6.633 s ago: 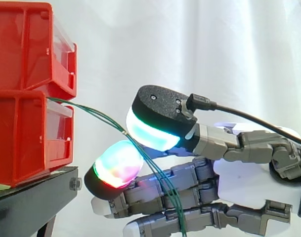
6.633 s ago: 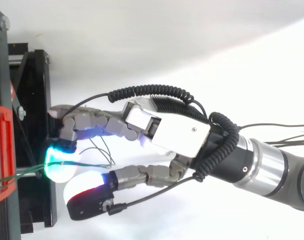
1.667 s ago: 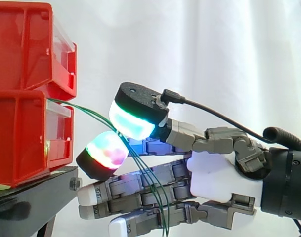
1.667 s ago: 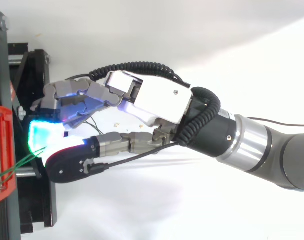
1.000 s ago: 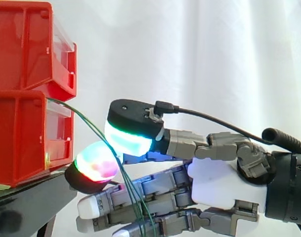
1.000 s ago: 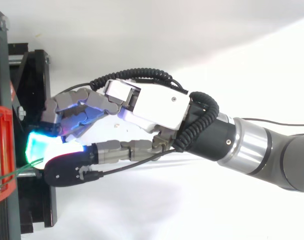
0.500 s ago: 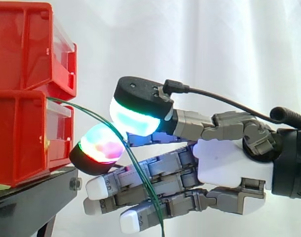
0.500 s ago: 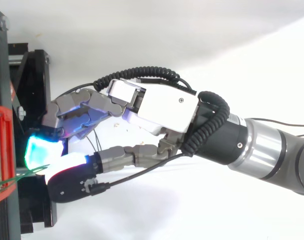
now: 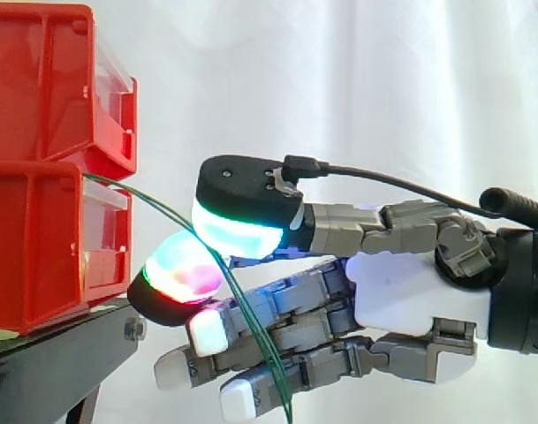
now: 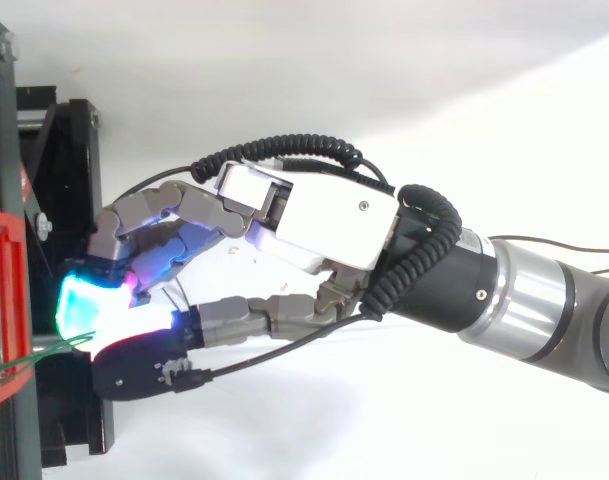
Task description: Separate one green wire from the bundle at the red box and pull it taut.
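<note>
Green wires (image 9: 154,201): thin strands leaving the front of the lower red box (image 9: 39,256). They arc down and away from it, pass between two glowing pads, then hang loose past the lower fingers to the bottom of the side view.
Strand count: two lie close together near the box; how many sit inside the pinch cannot be told.
Hand (image 9: 419,305): reaches in level from the right and stops just short of the box front.
Fingers (image 9: 238,231): narrow. The thumb pad above and one fingertip pad below close on the green wires, while the rest lie extended underneath, apart from the pinch.
Upper box (image 9: 39,79): red, stacked on the lower one, untouched.
Bench (image 9: 48,362): black, carrying both boxes.
Backdrop: white curtain (image 9: 357,97).
Step in hand: by my reading the pinch is made near the box, and the wire between box and pads curves gently, so it is not yet taut.
Next move: probably a straight draw away from the box, with a firm pinch so the strand cannot slip. It first needs checking that a single strand is held.
</note>
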You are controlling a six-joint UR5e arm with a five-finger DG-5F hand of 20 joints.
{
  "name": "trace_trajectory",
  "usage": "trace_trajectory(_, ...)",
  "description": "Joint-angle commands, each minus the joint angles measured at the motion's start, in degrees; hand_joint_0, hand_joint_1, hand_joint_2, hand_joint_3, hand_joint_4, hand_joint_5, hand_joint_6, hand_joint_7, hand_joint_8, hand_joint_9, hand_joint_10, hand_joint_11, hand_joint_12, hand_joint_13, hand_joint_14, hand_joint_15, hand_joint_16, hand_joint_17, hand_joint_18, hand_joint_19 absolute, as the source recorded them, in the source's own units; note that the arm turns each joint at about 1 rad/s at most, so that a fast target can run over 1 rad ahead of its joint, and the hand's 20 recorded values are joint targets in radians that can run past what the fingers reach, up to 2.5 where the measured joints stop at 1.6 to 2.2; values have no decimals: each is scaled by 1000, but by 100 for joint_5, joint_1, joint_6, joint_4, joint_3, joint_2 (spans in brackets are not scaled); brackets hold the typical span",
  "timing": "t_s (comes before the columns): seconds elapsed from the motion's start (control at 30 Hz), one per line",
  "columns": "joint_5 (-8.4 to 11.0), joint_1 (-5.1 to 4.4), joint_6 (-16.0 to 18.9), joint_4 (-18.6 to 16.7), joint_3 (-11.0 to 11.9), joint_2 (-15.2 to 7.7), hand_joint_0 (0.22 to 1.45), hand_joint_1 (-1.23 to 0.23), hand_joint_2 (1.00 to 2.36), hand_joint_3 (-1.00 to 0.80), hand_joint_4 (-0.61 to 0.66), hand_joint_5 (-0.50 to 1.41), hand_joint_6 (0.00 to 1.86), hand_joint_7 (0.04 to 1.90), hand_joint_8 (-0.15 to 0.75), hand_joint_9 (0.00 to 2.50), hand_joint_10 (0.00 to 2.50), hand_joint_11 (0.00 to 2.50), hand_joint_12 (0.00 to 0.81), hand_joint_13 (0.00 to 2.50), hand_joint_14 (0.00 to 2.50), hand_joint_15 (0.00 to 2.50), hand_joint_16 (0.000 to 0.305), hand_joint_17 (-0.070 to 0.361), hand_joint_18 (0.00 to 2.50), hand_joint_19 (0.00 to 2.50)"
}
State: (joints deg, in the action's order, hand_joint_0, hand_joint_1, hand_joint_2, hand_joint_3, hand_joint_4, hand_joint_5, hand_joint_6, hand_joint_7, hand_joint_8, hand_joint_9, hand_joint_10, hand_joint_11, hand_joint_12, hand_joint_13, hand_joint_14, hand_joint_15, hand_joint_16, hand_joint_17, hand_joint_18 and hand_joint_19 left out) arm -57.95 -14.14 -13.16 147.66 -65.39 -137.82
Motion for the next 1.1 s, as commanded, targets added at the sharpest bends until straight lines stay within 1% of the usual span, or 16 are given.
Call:
trace_trajectory(0.0,3,-1,-2,-9,0,1,614,-728,1021,-190,166,-213,873,949,325,895,15,808,350,865,13,396,52,117,829,372)
trace_trajectory(0.17,3,-10,-2,-18,0,1,591,-666,1021,-172,196,-205,878,958,339,968,12,835,355,896,14,425,52,116,829,406)
trace_trajectory(0.23,3,-10,-2,-18,0,1,577,-572,1018,-191,200,-196,873,1002,351,1022,15,835,366,921,14,439,53,119,844,408)
trace_trajectory(0.33,12,-19,-11,-18,0,1,576,-536,1017,-208,194,-191,866,1017,352,1031,15,834,363,929,14,442,53,119,844,416)
trace_trajectory(0.4,12,-27,-11,-18,-9,1,585,-463,1017,-251,198,-184,855,1003,355,1083,15,824,365,959,16,451,53,119,852,438)
trace_trajectory(0.43,12,-27,-11,-18,-9,1,589,-449,1016,-266,201,-183,851,1002,356,1098,16,832,368,1009,16,474,53,118,867,438)
trace_trajectory(0.53,12,-45,-11,-18,0,1,594,-432,1014,-312,204,-181,838,1019,356,1122,16,843,360,1042,18,528,53,119,879,436)
trace_trajectory(0.67,12,-54,-11,-18,0,1,567,-448,1010,-380,202,-187,828,1005,360,1134,15,869,366,1091,17,571,54,121,891,430)
trace_trajectory(0.83,12,-54,-11,-27,-9,1,536,-547,1004,-446,209,-204,830,965,365,1143,16,961,381,1175,20,689,56,126,917,411)
trace_trajectory(0.87,12,-45,-11,-27,0,-8,538,-547,1004,-453,211,-204,830,962,365,1140,16,972,377,1176,20,695,56,126,917,412)
trace_trajectory(0.93,12,-54,-11,-36,-9,1,545,-620,1001,-484,214,-210,828,936,356,1132,17,1039,378,1225,21,793,56,126,917,421)
trace_trajectory(1.07,21,-45,-2,-36,-9,1,552,-662,1000,-500,219,-212,827,931,355,1126,14,1126,381,1248,22,863,56,126,917,422)
